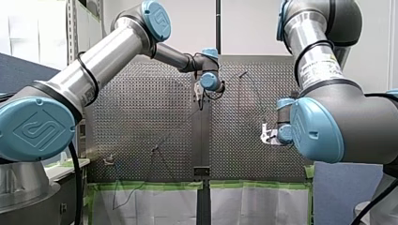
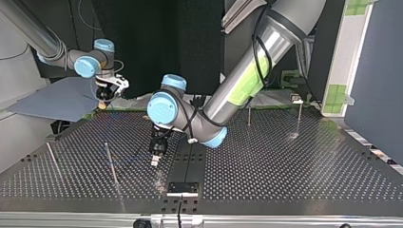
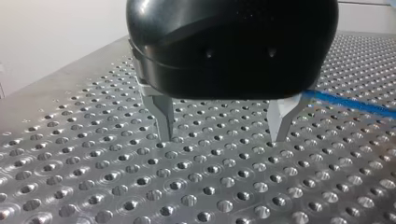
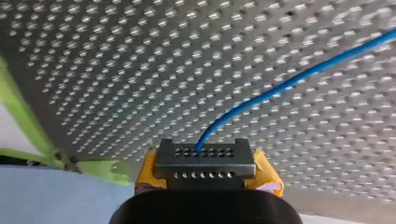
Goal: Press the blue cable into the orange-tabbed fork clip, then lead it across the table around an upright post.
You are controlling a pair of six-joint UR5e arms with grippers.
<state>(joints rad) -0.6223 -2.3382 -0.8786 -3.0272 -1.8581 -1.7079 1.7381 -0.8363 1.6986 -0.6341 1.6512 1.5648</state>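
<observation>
Clearly, the routing is only just getting going. The right gripper [image 4: 205, 163] is pinching the blue cable [image 4: 289, 84] between its yellow pads, holding that end above the tabletop [image 2: 285, 161] at the top view's left, by the far edge. The left gripper [image 3: 224, 126] is hovering low over the perforations, its metal fingers [image 3: 163, 116] spread, with the cable lying just beside it. I cannot pick out the orange-tabbed clip. Next, I'd judge, the left gripper is needing to straddle the cable and close on it.

Robotics lab: perforated metal table [image 2: 294, 161], green tape [image 1: 150, 186] along edge
</observation>
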